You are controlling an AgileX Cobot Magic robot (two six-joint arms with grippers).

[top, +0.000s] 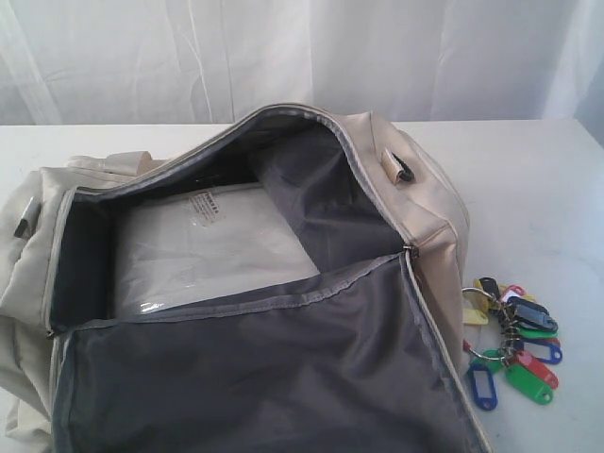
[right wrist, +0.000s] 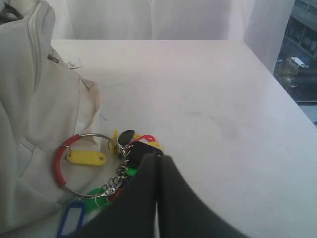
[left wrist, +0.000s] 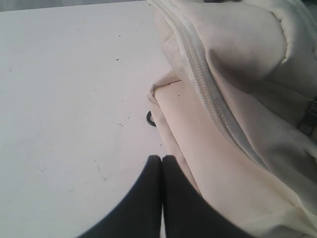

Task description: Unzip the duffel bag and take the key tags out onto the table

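The cream duffel bag (top: pixel 429 203) lies unzipped on the white table (top: pixel 538 179), its dark grey lining flap (top: pixel 264 377) folded toward the front. The key tags (top: pixel 514 344), coloured plastic on metal rings, rest on the table beside the bag's right end. Neither gripper shows in the exterior view. My right gripper (right wrist: pixel 157 157) is shut with nothing between its fingers, well above the table, short of the key tags (right wrist: pixel 86 157) and next to the bag's side (right wrist: pixel 25 79). My left gripper (left wrist: pixel 162 157) is almost shut, low over the table (left wrist: pixel 64 99) beside the bag's zipped end (left wrist: pixel 237 54).
A flat white packet in clear plastic (top: pixel 208 245) lies inside the bag. A small dark ring (left wrist: pixel 150 119) sits on the table at the bag's edge. A white curtain (top: pixel 302 47) hangs behind. The table's edge (right wrist: pixel 292 106) runs near a window.
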